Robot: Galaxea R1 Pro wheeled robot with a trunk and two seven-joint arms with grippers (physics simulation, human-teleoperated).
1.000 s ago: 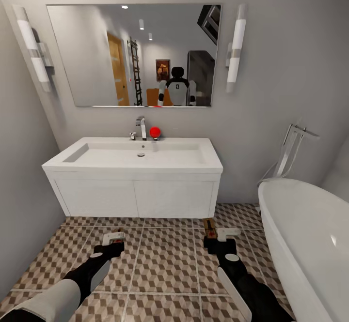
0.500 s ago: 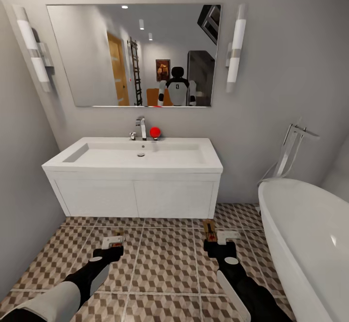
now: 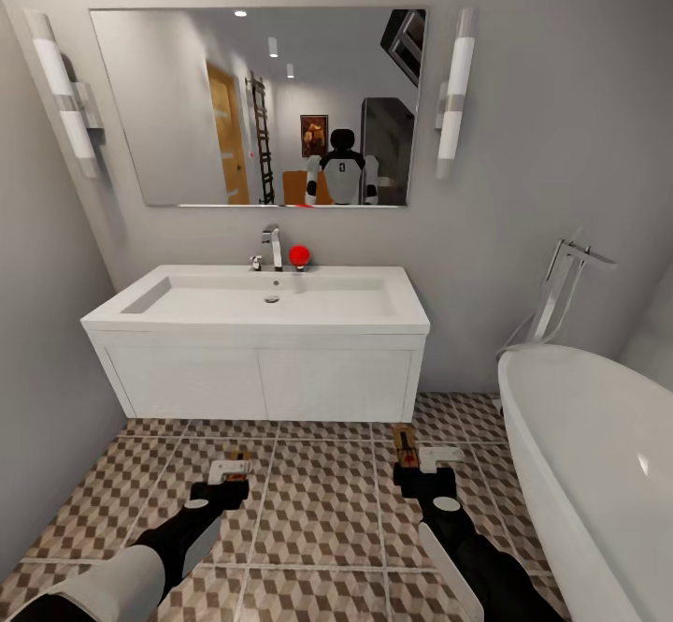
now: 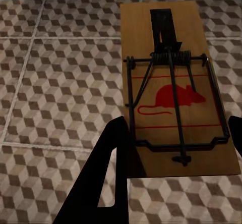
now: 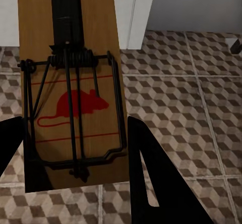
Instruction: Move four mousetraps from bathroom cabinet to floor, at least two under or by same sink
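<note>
Wooden traps, one clamped in each gripper (image 3: 230, 466) (image 3: 427, 455), hang low before the sink (image 3: 257, 302), neither floored yet.

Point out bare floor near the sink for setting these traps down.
Bare floor lies between the left gripper and right gripper, and on to the sink vanity. Each gripper holds a mousetrap. It's tighter by the bathtub.
</note>
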